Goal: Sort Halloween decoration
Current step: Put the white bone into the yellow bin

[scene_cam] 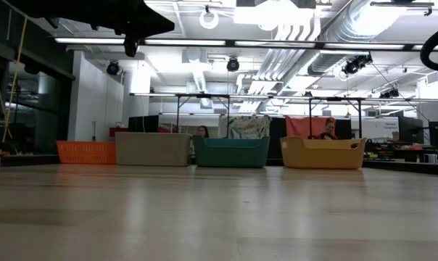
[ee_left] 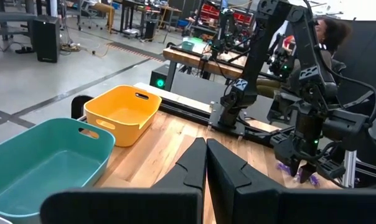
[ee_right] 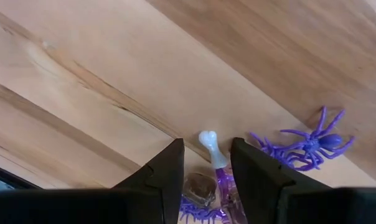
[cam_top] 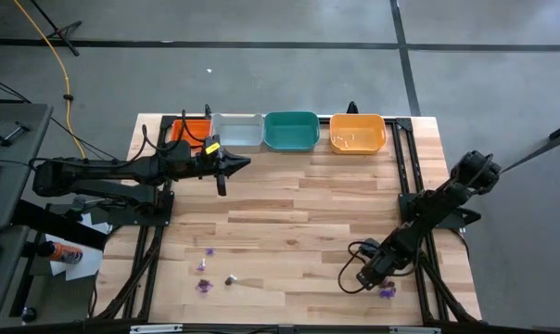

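From above, the left gripper [cam_top: 222, 176] hangs clenched and empty near the far edge of the table [cam_top: 299, 213], just in front of the grey tray [cam_top: 237, 131]; the red tray [cam_top: 189, 129] is half hidden by that arm, while the green tray [cam_top: 291, 130] and orange tray [cam_top: 358, 133] sit clear. The right gripper [cam_top: 366, 276] is low at the near right corner, beside a purple trinket [cam_top: 388, 292]. More purple trinkets [cam_top: 204, 276] and one dark trinket [cam_top: 230, 279] lie scattered near the front left, too small to identify.

At table height, the four trays line the far edge and no trinkets are visible. People sit in the room behind.

The left wrist view shows its own fingers [ee_left: 194, 163] pressed together, the green and orange trays, and the right arm [ee_left: 300, 112] standing over purple bits partly hidden by its gripper.

The right wrist view shows its fingers [ee_right: 169, 171] set apart, straddling a pale bone-shaped piece [ee_right: 211, 148] and purple pieces, without clearly pinching them. These pieces are cut off at the frame edge. A purple spider [ee_right: 312, 143] lies just beside, on bare wood.
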Controlling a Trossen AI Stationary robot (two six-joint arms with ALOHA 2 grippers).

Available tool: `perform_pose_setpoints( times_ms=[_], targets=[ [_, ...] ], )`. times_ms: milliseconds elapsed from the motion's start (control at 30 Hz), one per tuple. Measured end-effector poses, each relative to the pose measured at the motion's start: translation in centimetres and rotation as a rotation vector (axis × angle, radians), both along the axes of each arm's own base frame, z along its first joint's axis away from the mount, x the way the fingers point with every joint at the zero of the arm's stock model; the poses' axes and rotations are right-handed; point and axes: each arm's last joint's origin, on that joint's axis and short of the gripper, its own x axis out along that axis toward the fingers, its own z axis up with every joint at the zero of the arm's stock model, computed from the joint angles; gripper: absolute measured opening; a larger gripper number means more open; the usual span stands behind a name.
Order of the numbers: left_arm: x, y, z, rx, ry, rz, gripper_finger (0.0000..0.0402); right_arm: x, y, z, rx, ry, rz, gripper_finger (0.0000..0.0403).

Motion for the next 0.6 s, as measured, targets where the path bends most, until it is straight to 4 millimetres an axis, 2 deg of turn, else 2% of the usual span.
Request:
perform_pose_setpoints(
  times_ms=[267, 533, 600],
  targets=[
    [0.0, 0.0, 0.0, 0.001, 0.0, 0.0, 0.0, -0.09, -0.14, -0.24, -0.018, 0.022, -0.002, 0.0114],
    [-0.01, 0.0, 0.0, 0.001, 0.001, 0.0, 0.0, -0.28, -0.32, -0.35, -0.034, 0.044, -0.004, 0.0017],
    [0.0, 0.01, 0.01, 0.001, 0.0, 0.0, 0.0, -0.29, -0.31, -0.35, -0.034, 0.044, -0.002, 0.0007]
  ],
)
